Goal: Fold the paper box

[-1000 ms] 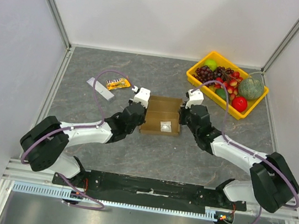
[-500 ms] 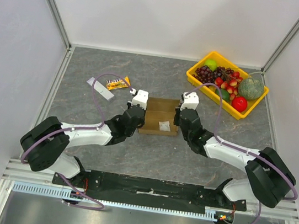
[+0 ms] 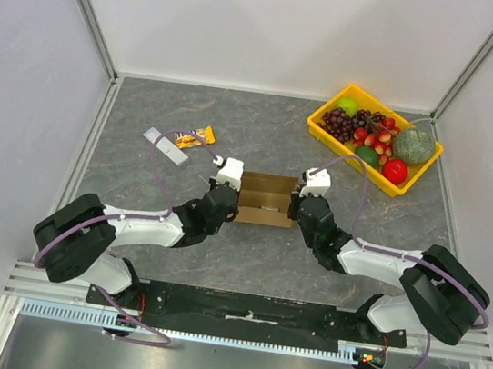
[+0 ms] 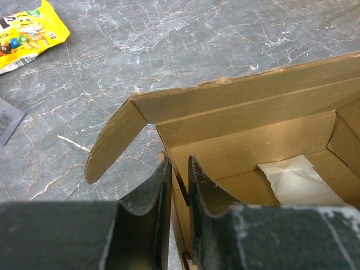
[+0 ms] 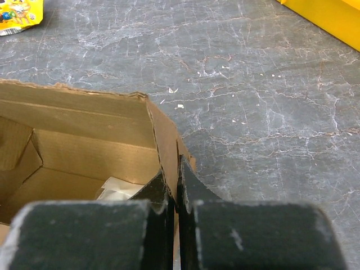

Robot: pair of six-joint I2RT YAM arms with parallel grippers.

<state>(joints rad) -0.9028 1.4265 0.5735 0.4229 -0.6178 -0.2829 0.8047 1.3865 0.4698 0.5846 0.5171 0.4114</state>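
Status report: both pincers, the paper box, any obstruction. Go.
Left pincer shut on paper box left wall. Right pincer shut on its right wall. Box open-topped, walls up. White packet lying inside.

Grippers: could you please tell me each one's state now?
Left gripper: shut on the paper box, left wall.
Right gripper: shut on its right wall.

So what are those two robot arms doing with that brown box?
They are folding the paper box into shape. The left gripper pinches the box's left wall and the right gripper pinches its right wall, so each arm has one side. The walls stand up, and a small white packet lies inside. The top is open and not closed yet.
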